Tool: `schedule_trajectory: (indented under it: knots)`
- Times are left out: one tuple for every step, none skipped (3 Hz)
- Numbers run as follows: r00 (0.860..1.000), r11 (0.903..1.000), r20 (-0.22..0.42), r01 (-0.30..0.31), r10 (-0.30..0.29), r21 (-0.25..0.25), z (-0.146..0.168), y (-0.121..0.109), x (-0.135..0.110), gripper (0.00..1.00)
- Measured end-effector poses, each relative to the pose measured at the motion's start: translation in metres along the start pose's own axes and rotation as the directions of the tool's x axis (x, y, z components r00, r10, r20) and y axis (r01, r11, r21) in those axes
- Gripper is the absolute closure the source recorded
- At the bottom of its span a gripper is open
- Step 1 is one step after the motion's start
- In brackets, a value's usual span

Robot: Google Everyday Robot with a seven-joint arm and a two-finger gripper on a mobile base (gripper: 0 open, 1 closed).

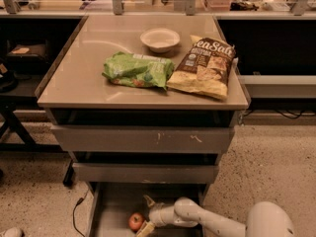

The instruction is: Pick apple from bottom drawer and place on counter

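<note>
The gripper (144,215) sits in the grey metal bottom drawer (111,206), fingers spread apart, with the round red-orange apple (136,221) just beside the lower one. On the glossy beige counter (79,78) lie a chip bag (203,68) lettered "eaSal" and a crinkled green bag (138,70), with a white bowl (159,38) behind them.

Gripper (147,215) sits low in the open bottom drawer (111,206), fingers spread, apple (136,221) just left of it; the counter (84,78) holds a green bag (138,70), chip bag (205,68), white bowl (159,38).
</note>
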State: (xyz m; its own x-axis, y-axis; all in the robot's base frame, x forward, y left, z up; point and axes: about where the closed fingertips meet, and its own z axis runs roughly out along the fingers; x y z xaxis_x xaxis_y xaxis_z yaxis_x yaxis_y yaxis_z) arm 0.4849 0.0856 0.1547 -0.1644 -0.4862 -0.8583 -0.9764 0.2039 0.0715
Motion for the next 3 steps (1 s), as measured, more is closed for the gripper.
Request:
schedule_trajectory:
  knots:
    - [1.000, 0.9999, 0.018, -0.011, 0.011, -0.004, 0.0040, 0.0074, -0.0010, 0.00]
    - [1.000, 0.9999, 0.021, -0.011, 0.011, -0.006, 0.0055, 0.0094, -0.0016, 0.00]
    - [1.000, 0.9999, 0.021, -0.011, 0.011, -0.006, 0.0055, 0.0094, -0.0016, 0.18]
